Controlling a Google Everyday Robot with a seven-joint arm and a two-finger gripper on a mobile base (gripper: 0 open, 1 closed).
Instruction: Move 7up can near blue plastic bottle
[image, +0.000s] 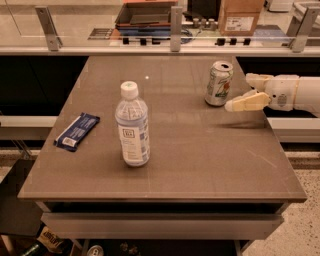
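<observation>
The 7up can (219, 83), silver-white with green and red markings, stands upright at the right rear of the brown table (200, 160). The blue plastic bottle (132, 126), clear bluish with a white cap and label, stands upright left of centre, well apart from the can. My gripper (238, 92) reaches in from the right at can height, just right of the can. It is open and empty. One cream finger (247, 103) points at the can's near side, and the other lies farther back.
A flat dark-blue snack wrapper (77, 131) lies near the table's left edge. A glass-and-metal railing (175, 30) runs behind the table. A cardboard box (240, 17) and a tray (145, 12) sit beyond it.
</observation>
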